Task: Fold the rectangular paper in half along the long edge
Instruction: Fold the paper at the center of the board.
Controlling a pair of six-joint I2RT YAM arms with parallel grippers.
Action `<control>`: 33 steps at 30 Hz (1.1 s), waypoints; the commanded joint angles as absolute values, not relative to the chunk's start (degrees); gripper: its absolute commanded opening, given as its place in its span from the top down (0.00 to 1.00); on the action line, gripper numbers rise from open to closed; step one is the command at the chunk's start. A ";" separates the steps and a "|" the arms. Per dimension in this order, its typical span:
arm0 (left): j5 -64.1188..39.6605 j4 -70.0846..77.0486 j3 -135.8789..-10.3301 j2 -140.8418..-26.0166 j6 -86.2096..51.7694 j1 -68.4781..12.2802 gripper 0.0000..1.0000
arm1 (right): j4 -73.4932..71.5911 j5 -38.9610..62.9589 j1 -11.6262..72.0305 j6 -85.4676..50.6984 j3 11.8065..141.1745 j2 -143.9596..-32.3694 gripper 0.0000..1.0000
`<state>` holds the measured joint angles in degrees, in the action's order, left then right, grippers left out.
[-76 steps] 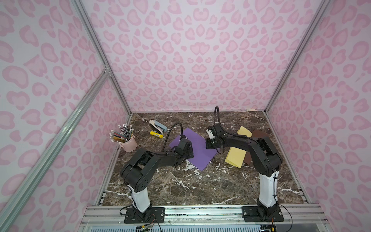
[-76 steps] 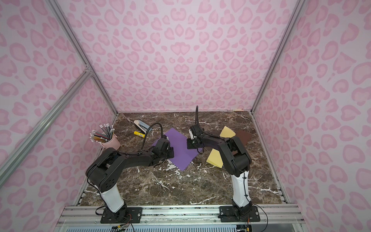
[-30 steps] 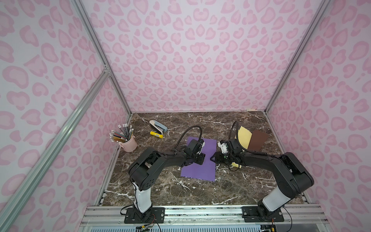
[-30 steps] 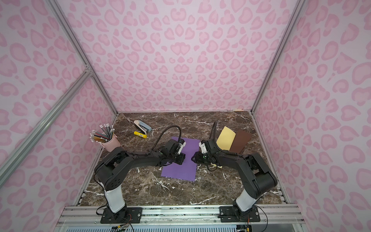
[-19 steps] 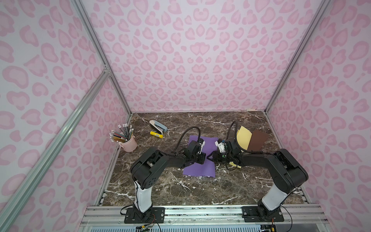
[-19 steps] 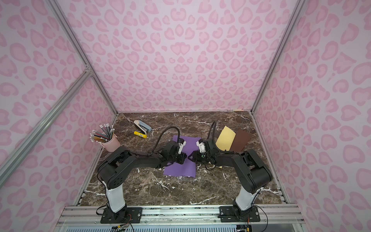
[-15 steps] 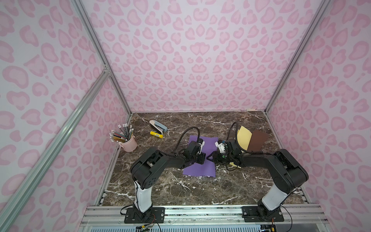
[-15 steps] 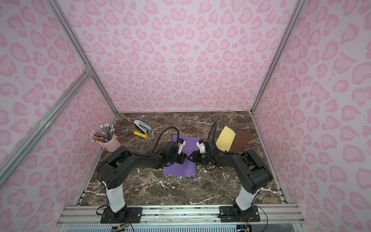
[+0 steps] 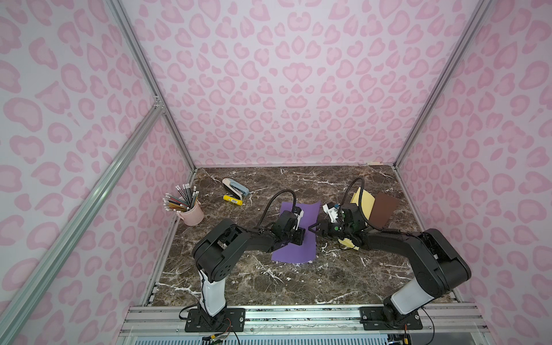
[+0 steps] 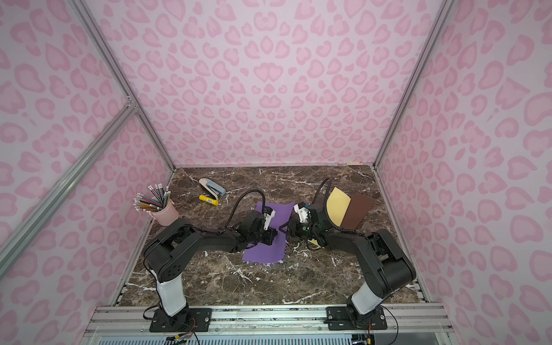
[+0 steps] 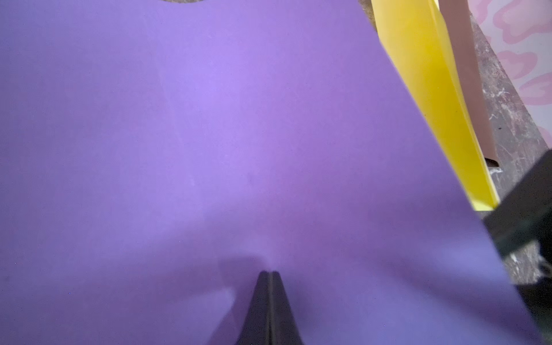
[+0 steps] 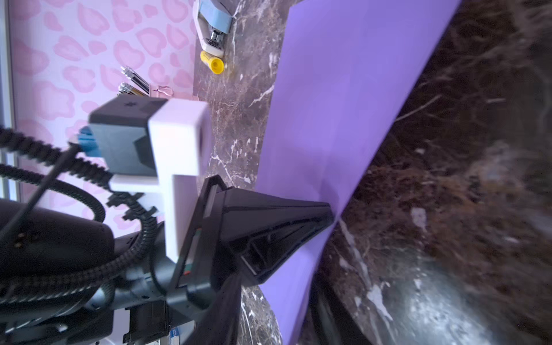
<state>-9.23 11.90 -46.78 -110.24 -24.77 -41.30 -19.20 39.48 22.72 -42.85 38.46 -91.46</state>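
The purple rectangular paper [image 9: 294,254] [image 10: 265,251] lies on the marble table with its long edges running front to back. My left gripper [image 9: 302,235] is shut, and its joined tips [image 11: 269,273] press down on the sheet near the right long edge, denting it. My right gripper [image 9: 312,229] comes in from the right at that same edge. In the right wrist view its dark fingers [image 12: 230,295] stand apart, open, with the slightly raised paper [image 12: 337,89] edge between them. The left arm covers the sheet's middle in both top views.
Yellow paper [image 9: 363,201] and brown paper [image 9: 385,212] lie at the back right, and the yellow one reaches forward under the right arm. A pink cup of pencils [image 9: 192,213], a stapler [image 9: 236,186] and a yellow glue stick [image 9: 233,200] sit at the back left.
The paper has turned from a diagonal to front-to-back and slid forward. My right gripper has moved forward and a little right, to its right edge and its jaws have narrowed. The left gripper stays shut.
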 commanded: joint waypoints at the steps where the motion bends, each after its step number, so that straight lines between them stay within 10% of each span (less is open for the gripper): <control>1: -8.77 2.37 -46.23 -111.23 -25.22 -41.31 0.96 | -15.05 35.47 22.64 -40.00 39.58 -91.35 0.72; 13: -7.98 1.07 -46.71 -109.24 -25.24 -41.31 0.96 | -7.90 28.31 22.76 -37.60 39.15 -91.66 1.00; 33: -4.10 -1.10 -39.07 -90.27 -26.88 -37.36 0.96 | -2.81 32.47 18.59 -28.11 36.64 -84.18 1.00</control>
<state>-3.44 -4.27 -39.62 -91.05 -25.78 -37.54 -2.39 31.75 18.63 -30.15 36.23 -84.55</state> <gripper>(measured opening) 0.050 0.061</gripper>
